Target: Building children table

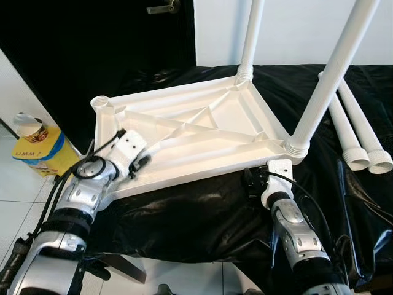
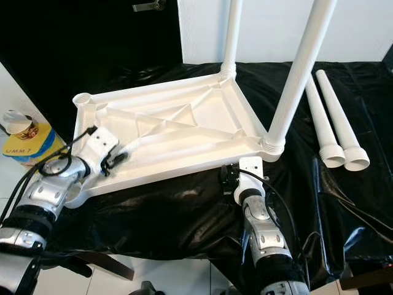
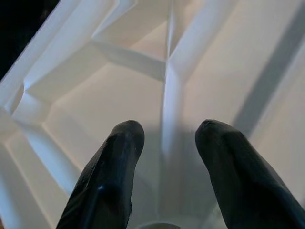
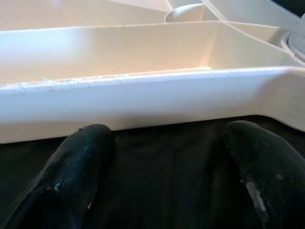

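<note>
So the loose legs (image 1: pixel 359 144) lie far right on the counter (image 1: pixel 202 215), long axes near-to-far, closest to the right gripper (image 4: pixel 167 157) (released); left gripper (image 3: pixel 164 157), also released, hovers over the tabletop (image 1: pixel 202 132).

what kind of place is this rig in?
Likely a room in a home, set up for furniture assembly: dark door with lever handle, white tiled floor, upturned white tabletop on a black sheet.
</note>
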Motion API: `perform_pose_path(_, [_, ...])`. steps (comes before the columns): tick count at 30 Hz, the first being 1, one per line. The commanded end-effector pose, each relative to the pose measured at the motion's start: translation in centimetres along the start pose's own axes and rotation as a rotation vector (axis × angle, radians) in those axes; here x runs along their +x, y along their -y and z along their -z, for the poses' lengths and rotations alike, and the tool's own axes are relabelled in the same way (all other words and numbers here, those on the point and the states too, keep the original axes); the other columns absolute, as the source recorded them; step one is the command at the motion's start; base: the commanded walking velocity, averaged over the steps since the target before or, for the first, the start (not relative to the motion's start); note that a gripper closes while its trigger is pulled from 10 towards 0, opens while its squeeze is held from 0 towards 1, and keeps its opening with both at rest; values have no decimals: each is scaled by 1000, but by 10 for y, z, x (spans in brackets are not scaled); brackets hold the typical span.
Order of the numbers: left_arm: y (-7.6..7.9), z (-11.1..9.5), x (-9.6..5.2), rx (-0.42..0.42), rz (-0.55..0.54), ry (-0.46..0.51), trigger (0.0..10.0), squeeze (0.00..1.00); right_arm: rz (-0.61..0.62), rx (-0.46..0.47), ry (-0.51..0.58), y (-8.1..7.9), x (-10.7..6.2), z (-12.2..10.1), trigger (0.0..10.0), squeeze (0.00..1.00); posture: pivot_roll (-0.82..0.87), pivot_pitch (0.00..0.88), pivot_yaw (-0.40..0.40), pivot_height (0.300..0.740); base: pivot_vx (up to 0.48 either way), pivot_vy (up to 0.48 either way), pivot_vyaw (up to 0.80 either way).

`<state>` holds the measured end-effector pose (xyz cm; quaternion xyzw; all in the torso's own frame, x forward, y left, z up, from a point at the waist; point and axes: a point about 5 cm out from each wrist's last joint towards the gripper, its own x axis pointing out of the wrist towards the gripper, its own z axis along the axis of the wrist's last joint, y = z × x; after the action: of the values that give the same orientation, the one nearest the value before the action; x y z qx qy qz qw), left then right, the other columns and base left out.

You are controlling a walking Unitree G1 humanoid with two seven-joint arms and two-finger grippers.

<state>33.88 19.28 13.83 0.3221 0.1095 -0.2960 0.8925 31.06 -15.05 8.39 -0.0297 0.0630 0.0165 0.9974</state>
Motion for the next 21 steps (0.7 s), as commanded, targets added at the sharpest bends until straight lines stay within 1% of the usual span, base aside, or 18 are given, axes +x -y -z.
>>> perform_pose_path(1, [15, 6, 0, 1, 127, -19, 10000, 0, -1, 4, 27, 1, 3, -6, 10000, 0, -10, 28, 0, 740, 0, 0, 0])
perform_pose_path(2, [15, 6, 0, 1, 127, -19, 10000, 0, -1, 4, 27, 1, 3, -6, 10000, 0, -10, 28, 0, 740, 0, 0, 0])
perform_pose_path(4, [36, 4, -5, -6, 267, 2, 10000, 0, -6, 3, 36, 2, 9, -10, 10000, 0, -4, 25, -5, 740, 0, 0, 0])
perform_pose_path(5, [50, 2, -10, -20, 353, 17, 10000, 0, -9, 3, 39, 3, 11, -12, 10000, 0, 0, 24, -8, 740, 0, 0, 0])
perform_pose_path(6, [50, 2, -10, -20, 353, 17, 10000, 0, -9, 3, 39, 3, 11, -12, 10000, 0, 0, 24, -8, 740, 0, 0, 0])
perform_pose_path(7, [60, -1, -14, -29, 414, 32, 10000, 0, -13, 3, 43, 3, 13, -14, 10000, 0, 1, 23, -8, 740, 0, 0, 0])
perform_pose_path(8, [60, -1, -14, -29, 414, 32, 10000, 0, -13, 3, 43, 3, 13, -14, 10000, 0, 1, 23, -8, 740, 0, 0, 0])
perform_pose_path(9, [71, -6, -17, -47, 465, 55, 10000, 0, -11, 3, 45, 3, 15, -16, 10000, 0, 4, 20, -11, 740, 0, 0, 0])
perform_pose_path(10, [71, -6, -17, -47, 465, 55, 10000, 0, -11, 3, 45, 3, 15, -16, 10000, 0, 4, 20, -11, 740, 0, 0, 0])
perform_pose_path(11, [77, -9, -19, -57, 493, 70, 10000, 0, -9, 4, 46, 4, 17, -16, 10000, 0, 5, 19, -12, 740, 0, 0, 0])
perform_pose_path(12, [77, -9, -19, -57, 493, 70, 10000, 0, -9, 4, 46, 4, 17, -16, 10000, 0, 5, 19, -12, 740, 0, 0, 0])
perform_pose_path(14, [92, -18, -20, -96, 543, 107, 10000, 0, 2, -6, 51, 5, 20, -18, 10000, 0, 7, 14, -11, 740, 0, 0, 0])
perform_pose_path(15, [92, -18, -20, -96, 543, 107, 10000, 0, 2, -6, 51, 5, 20, -18, 10000, 0, 7, 14, -11, 740, 0, 0, 0])
perform_pose_path(17, [111, -28, -20, -133, 581, 141, 10000, 0, 15, -15, 58, 9, 23, -20, 10000, 0, 7, 16, -8, 740, 0, 0, 0])
perform_pose_path(18, [111, -28, -20, -133, 581, 141, 10000, 0, 15, -15, 58, 9, 23, -20, 10000, 0, 7, 16, -8, 740, 0, 0, 0])
perform_pose_path(19, [117, -32, -20, -146, 589, 150, 10000, 0, 22, -18, 60, 10, 24, -20, 10000, 0, 7, 16, -8, 740, 0, 0, 0])
perform_pose_path(20, [117, -32, -20, -146, 589, 150, 10000, 0, 22, -18, 60, 10, 24, -20, 10000, 0, 7, 16, -8, 740, 0, 0, 0])
perform_pose_path(21, [125, -37, -19, -160, 600, 165, 10000, 0, 33, -20, 62, 13, 25, -20, 10000, 0, 7, 22, -5, 740, 0, 0, 0])
